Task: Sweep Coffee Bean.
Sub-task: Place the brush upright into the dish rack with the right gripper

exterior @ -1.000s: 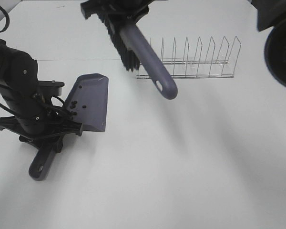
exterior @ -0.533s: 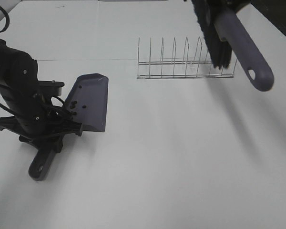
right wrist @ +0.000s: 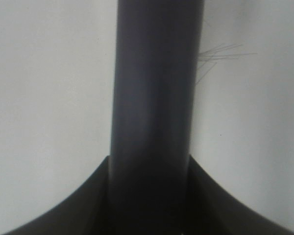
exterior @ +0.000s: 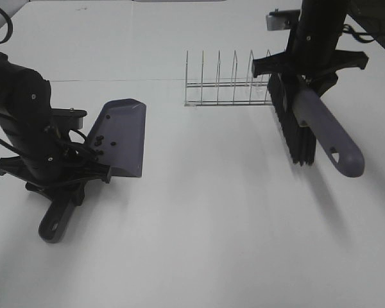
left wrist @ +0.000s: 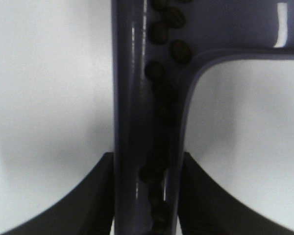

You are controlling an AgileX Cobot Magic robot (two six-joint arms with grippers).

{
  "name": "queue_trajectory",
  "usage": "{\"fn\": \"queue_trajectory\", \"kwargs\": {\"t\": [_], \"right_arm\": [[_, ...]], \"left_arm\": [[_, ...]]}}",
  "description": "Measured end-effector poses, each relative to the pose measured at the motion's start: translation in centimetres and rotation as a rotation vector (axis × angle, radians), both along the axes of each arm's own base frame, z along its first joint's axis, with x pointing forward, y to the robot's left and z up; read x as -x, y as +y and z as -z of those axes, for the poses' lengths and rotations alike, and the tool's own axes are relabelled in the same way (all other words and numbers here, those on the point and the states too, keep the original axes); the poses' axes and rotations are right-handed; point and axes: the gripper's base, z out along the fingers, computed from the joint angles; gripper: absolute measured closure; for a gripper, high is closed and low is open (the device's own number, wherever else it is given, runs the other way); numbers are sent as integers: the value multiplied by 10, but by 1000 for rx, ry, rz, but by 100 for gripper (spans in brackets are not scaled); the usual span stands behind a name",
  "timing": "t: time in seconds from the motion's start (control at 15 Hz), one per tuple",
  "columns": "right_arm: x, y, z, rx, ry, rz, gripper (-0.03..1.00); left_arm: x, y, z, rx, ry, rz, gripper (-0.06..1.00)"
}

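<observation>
The grey-purple dustpan [exterior: 123, 136] lies on the white table at the left, its handle [exterior: 54, 222] pointing toward the front. My left gripper [exterior: 59, 181] is shut on that handle [left wrist: 137, 117]. Several dark coffee beans [exterior: 98, 140] lie in the pan, and in the left wrist view more coffee beans [left wrist: 162, 33] sit along the handle's groove. At the right, my right gripper [exterior: 306, 82] is shut on the brush handle [exterior: 327, 136], with the black bristles [exterior: 292, 128] facing left and hanging just above the table. The right wrist view shows the brush handle [right wrist: 154, 98] between the fingers [right wrist: 76, 208].
A wire dish rack [exterior: 228, 85] stands at the back centre, its right end close behind the brush. A seam line runs across the table behind the dustpan.
The right arm has carried the brush from the top middle across to the right and down beside the rack's right end. The left arm and dustpan have not moved.
</observation>
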Motion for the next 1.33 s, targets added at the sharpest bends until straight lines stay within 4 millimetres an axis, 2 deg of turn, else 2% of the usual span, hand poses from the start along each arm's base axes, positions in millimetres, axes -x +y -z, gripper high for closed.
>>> {"fn": "queue_trajectory", "kwargs": {"t": [0.2,0.4,0.53,0.93,1.07,1.33], "right_arm": [[-5,2,33,14,69,2,66],[-19,6,31,2,28,3,66],[-33,10,20,-16,-39,2,66],[-39,7,32,31,-37,-10,66],[-40,4,32,43,-40,-10,66],[-45,-22,32,49,-39,41,66]], "left_arm": [[0,0,0,0,0,0,59],[0,0,0,0,0,0,59],[0,0,0,1,0,-1,59],[0,0,0,1,0,-1,59],[0,0,0,1,0,-1,59],[0,0,0,0,1,-1,59]]}}
